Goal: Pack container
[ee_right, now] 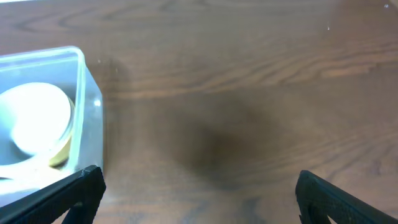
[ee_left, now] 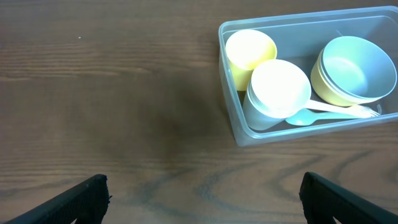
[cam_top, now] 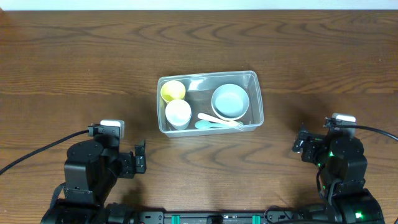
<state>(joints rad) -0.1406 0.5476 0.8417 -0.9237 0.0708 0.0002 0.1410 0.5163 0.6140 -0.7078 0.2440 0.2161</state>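
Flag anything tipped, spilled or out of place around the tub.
Nothing stands out. The container sits flat; the yellow cup, white cup and bowls stand upright inside, utensils lying beside them. Nothing spilled on the table.

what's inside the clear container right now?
The container holds a yellow cup, a white cup, a pale blue bowl nested in a yellow bowl, plus a blue spoon and a cream fork. The floor under the bowls is covered.

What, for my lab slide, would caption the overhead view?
Container packed with yellow cup, white cup, bowls and spoons; left gripper and right gripper open, empty.
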